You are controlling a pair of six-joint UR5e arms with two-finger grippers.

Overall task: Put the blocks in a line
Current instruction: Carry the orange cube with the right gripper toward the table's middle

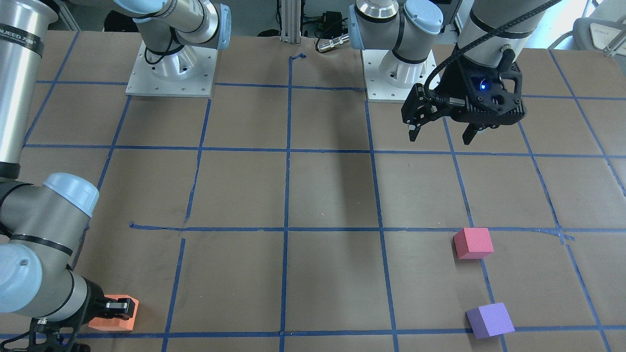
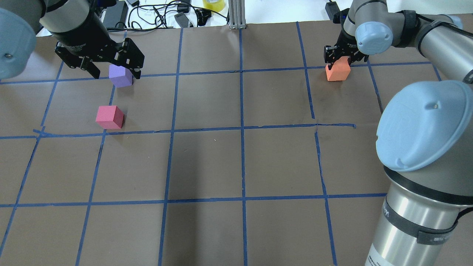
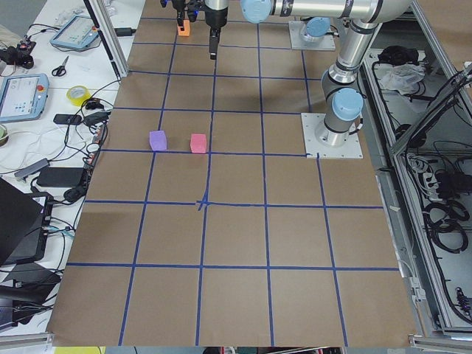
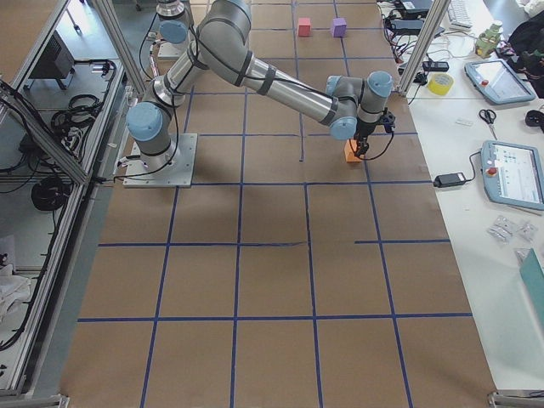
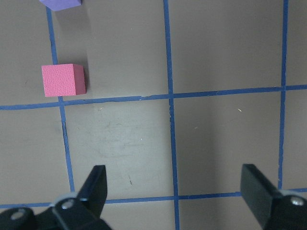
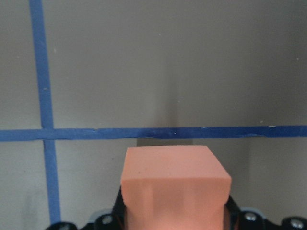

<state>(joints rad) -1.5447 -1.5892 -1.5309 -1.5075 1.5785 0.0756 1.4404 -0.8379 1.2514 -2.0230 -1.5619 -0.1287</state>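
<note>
Closest to the right wrist lens, the orange block (image 6: 175, 179) fills the lower frame, pinched between the fingers of the right gripper (image 2: 342, 61). It sits just on the robot's side of a strip of blue tape (image 6: 144, 133), in the far row on the robot's right. Whether it rests on the paper or hangs just clear of it cannot be told.

Well apart from it, on the robot's left, the pinkish-red block (image 2: 109, 116) and the purple block (image 2: 121, 75) stand on the table (image 2: 207, 166) near each other but not touching. The purple one is farther from the robot. Both lie beside the same tape line.

High above the table, the left gripper (image 1: 441, 138) hangs with its jaws spread wide and nothing between them.

Brown paper covers the table, and the tape divides it into squares. On the right arm's silver tube (image 1: 17, 73), a printed mark reads "JEED"; its start is cut off. Beyond the far edge lie a yellow tape roll (image 2: 213, 4) and black cables (image 2: 155, 16).
</note>
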